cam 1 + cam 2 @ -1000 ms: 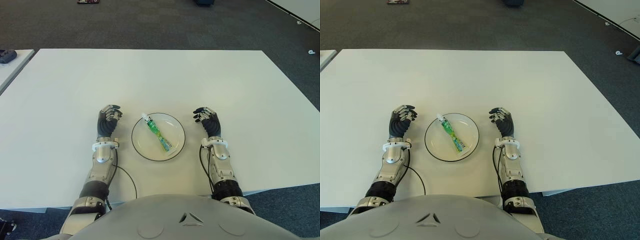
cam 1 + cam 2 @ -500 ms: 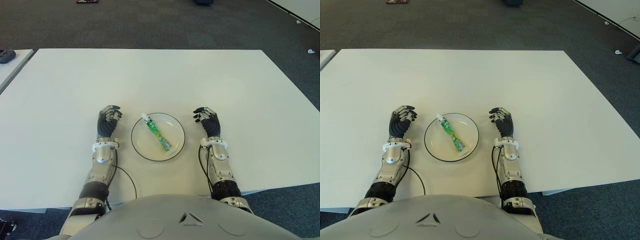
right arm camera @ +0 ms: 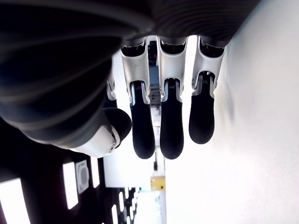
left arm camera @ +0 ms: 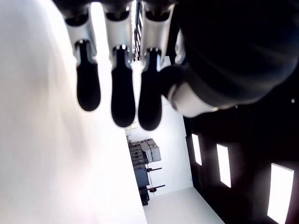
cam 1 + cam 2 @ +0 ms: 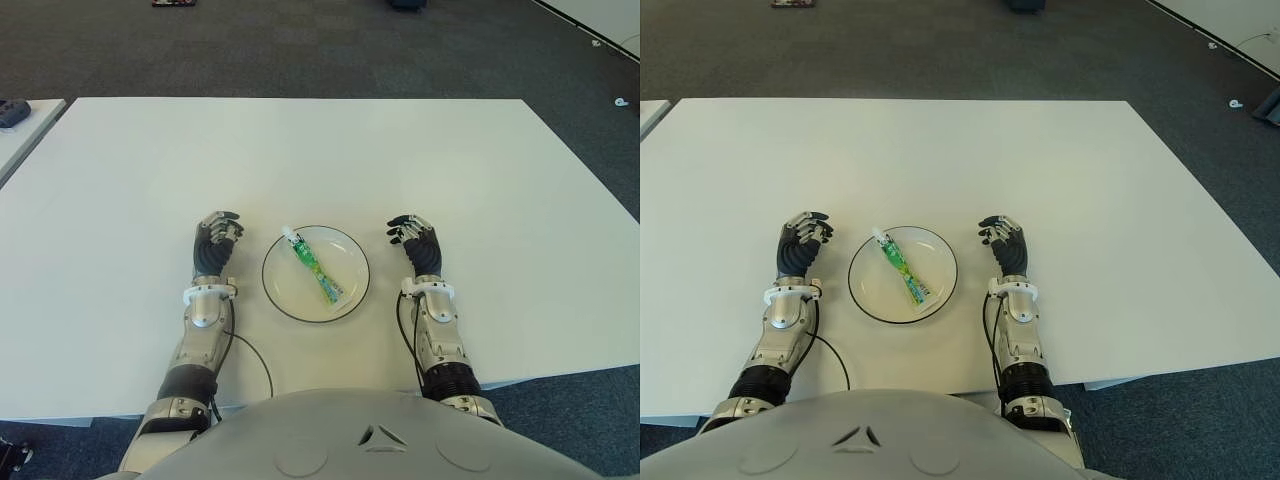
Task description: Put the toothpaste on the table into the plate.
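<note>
The small green-and-white toothpaste tube (image 5: 316,268) lies diagonally inside the round white dark-rimmed plate (image 5: 352,294), likely light, soft-bodied and slippery, best pinched across its middle, while the left hand (image 5: 214,245) and right hand (image 5: 417,243) flank the plate, relaxed and empty.

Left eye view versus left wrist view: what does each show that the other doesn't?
Only the left eye view shows the toothpaste lying in the plate, the right hand to the plate's right, and the whole table. Only the left wrist view shows the left hand's fingers from close by, relaxed and holding nothing. Both show the left hand and white tabletop.
</note>
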{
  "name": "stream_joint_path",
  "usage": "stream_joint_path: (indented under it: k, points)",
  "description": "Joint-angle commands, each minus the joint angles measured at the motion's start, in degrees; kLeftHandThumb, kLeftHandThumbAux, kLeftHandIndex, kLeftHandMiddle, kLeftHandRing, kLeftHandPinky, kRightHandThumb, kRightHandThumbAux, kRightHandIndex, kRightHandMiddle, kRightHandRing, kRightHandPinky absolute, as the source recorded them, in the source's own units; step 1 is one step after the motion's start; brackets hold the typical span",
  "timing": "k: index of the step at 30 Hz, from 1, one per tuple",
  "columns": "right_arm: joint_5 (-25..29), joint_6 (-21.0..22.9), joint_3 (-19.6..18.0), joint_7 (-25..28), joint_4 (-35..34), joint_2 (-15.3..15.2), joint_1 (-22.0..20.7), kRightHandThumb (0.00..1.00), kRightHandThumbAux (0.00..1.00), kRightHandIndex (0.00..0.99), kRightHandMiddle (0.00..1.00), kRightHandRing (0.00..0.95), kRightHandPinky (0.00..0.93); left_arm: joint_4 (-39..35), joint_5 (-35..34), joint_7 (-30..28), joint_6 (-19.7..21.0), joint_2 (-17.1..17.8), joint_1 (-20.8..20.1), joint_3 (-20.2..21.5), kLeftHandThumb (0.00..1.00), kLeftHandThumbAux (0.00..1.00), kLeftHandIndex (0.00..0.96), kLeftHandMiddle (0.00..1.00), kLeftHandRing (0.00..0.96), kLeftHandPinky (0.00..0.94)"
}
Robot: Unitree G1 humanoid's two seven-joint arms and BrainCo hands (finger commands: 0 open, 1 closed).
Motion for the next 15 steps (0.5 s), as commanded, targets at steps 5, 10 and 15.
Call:
stream_joint_path:
  k: [5, 10, 15]
  points:
    - [0.15, 1.57, -0.25, -0.45, 0.14, 0.48, 1.61, 0.711, 0.727, 0.432, 0.472, 0.489, 0.515, 0.14, 0.01, -0.73, 1.14, 0.51, 1.1, -0.16, 0.705, 0.717, 0.431, 0.563, 0.567, 0.536]
    - [0.19, 1.9, -0.15, -0.37, -1.36, 0.5, 2.24, 0.711, 0.727, 0.431, 0.474, 0.489, 0.514, -0.68, -0.26, -0.93, 1.48, 0.61, 1.44, -0.07, 0.704, 0.717, 0.43, 0.56, 0.565, 0.536]
    - [0.26, 1.91, -0.08, -0.31, -2.12, 0.67, 2.66, 0.71, 0.727, 0.431, 0.472, 0.486, 0.51, -1.85, -0.5, -1.14, 1.96, 0.56, 2.0, -0.05, 0.704, 0.717, 0.43, 0.557, 0.559, 0.538]
